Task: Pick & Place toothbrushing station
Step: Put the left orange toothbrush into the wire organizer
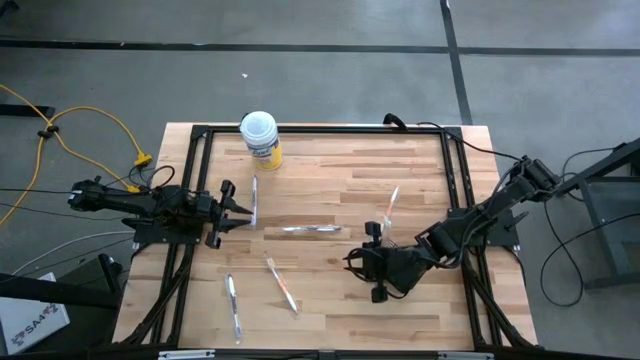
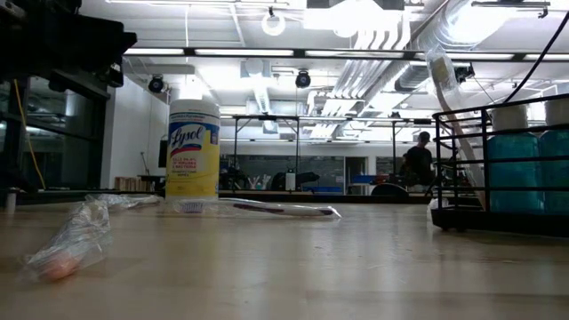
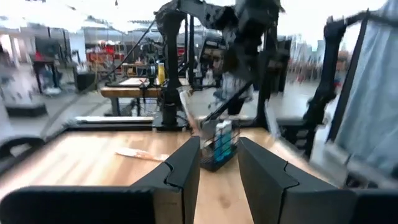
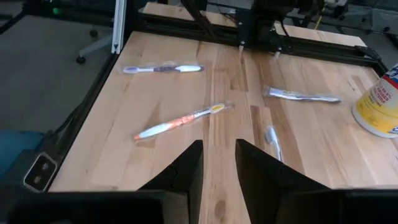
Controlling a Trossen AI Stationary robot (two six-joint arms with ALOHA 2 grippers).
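The toothbrushing station (image 2: 498, 169) is a black rack holding teal cups; it stands on the table's right half. It also shows in the left wrist view (image 3: 217, 144), under my right arm. A wrapped toothbrush (image 2: 440, 69) leans up out of it. My right gripper (image 1: 354, 264) hangs open above the table beside the station, facing the near left, with nothing between its fingers (image 4: 186, 168). My left gripper (image 1: 243, 212) waits open and level at the table's left side, pointing across at the station.
A Lysol canister (image 1: 260, 137) stands at the far left. Wrapped toothbrushes lie flat on the wood: one near my left gripper (image 1: 255, 198), one mid-table (image 1: 310, 229), two toward the near edge (image 1: 283, 284) (image 1: 233, 306). A black frame (image 1: 320, 130) borders the table.
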